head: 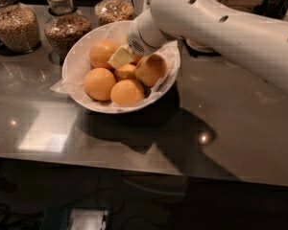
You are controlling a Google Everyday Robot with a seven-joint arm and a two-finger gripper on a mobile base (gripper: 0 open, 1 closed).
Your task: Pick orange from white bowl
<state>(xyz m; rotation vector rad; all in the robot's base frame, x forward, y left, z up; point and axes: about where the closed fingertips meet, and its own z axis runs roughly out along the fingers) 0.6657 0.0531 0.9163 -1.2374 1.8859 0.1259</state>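
Camera view: gripper (126,59) down inside white bowl (110,108), toward its 12 o'clock, touching oranges (100,84); cannot tell how far apart the jaws stand. Five oranges heaped on crinkled liner (62,85). Bowl resting on desk (240,128), at 11 o'clock.

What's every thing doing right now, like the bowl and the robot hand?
white bowl: upright on the counter, paper-lined.
oranges: lying in the bowl, none lifted.
gripper: down inside the bowl, among the oranges.
glass jars: upright, holding brown grains.
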